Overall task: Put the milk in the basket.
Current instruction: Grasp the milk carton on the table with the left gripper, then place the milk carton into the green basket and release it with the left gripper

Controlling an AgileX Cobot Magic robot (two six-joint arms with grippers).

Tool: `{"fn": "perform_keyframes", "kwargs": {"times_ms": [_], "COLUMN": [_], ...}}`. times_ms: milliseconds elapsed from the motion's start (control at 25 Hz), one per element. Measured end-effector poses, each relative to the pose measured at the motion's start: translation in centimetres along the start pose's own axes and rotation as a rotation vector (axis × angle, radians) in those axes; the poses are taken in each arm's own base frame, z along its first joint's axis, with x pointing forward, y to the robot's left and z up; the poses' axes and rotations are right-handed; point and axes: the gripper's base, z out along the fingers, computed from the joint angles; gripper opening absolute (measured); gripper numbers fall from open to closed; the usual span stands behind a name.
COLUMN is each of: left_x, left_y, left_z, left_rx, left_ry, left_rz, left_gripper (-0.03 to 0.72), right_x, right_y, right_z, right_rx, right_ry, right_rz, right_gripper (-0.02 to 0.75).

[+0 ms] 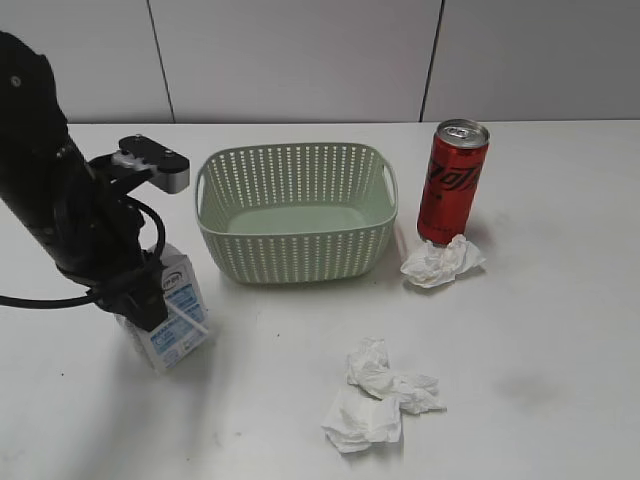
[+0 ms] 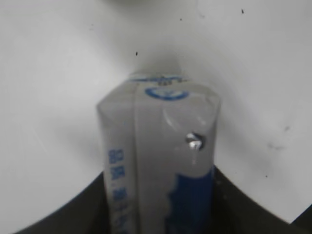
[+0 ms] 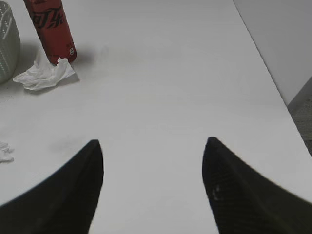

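Left gripper [image 1: 140,305] apparently clamping tilted milk [image 1: 178,312]

Bright, even overhead light, soft shadows (left wrist close-up of milk [image 2: 158,161] blurred)

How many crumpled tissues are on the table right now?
3. One crumpled tissue lies against the foot of the red can, right of the basket; the other two tissues lie nearer the camera, in front of the basket.
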Motion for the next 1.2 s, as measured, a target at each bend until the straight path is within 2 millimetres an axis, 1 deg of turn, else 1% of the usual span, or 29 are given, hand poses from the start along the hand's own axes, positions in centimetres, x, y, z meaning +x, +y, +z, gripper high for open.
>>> {"fn": "perform_keyframes", "kwargs": {"times_ms": [80, 160, 280, 400, 520, 640, 760, 880, 920, 1040, 1120, 1200], "left_x": [0.1, 0.2, 0.4, -0.4, -2.2, -4.7, -7.6, -10.5, -11.4, -13.8, -14.9, -15.4], "left_y": [-0.3, -0.5, -1.0, -1.4, -1.6, -1.4, -0.8, -0.4, -0.2, -0.5, -0.6, -0.8], "left_z": [-0.9, -2.3, -5.2, -8.7, -12.1, -15.0, -16.2, -15.3, -14.6, -11.5, -8.7, -6.0], "left_rx": [-0.009, -0.038, -0.109, -0.185, -0.244, -0.29, -0.304, -0.286, -0.274, -0.231, -0.2, -0.169], "left_ry": [-0.011, -0.04, -0.088, -0.169, -0.275, -0.373, -0.416, -0.393, -0.378, -0.327, -0.28, -0.228], "left_rz": [0.019, 0.062, 0.132, 0.187, 0.226, 0.254, 0.271, 0.298, 0.307, 0.338, 0.353, 0.361], "left_gripper": [0.314, 0.314, 0.314, 0.314, 0.314, 0.314, 0.314, 0.314, 0.314, 0.314, 0.314, 0.314], "right_x": [0.0, 0.0, 0.0, 0.0, 0.0, 0.0, 0.0, 0.0, 0.0, 0.0, 0.0, 0.0], "right_y": [0.0, 0.0, 0.0, 0.0, 0.0, 0.0, 0.0, 0.0, 0.0, 0.0, 0.0, 0.0], "right_z": [0.0, 0.0, 0.0, 0.0, 0.0, 0.0, 0.0, 0.0, 0.0, 0.0, 0.0, 0.0], "right_rx": [0.0, 0.0, 0.0, 0.0, 0.0, 0.0, 0.0, 0.0, 0.0, 0.0, 0.0, 0.0], "right_ry": [0.0, 0.0, 0.0, 0.0, 0.0, 0.0, 0.0, 0.0, 0.0, 0.0, 0.0, 0.0], "right_rz": [0.0, 0.0, 0.0, 0.0, 0.0, 0.0, 0.0, 0.0, 0.0, 0.0, 0.0, 0.0], "right_gripper": [0.5, 0.5, 0.5, 0.5, 0.5, 0.5, 0.5, 0.5, 0.5, 0.5, 0.5, 0.5]}}
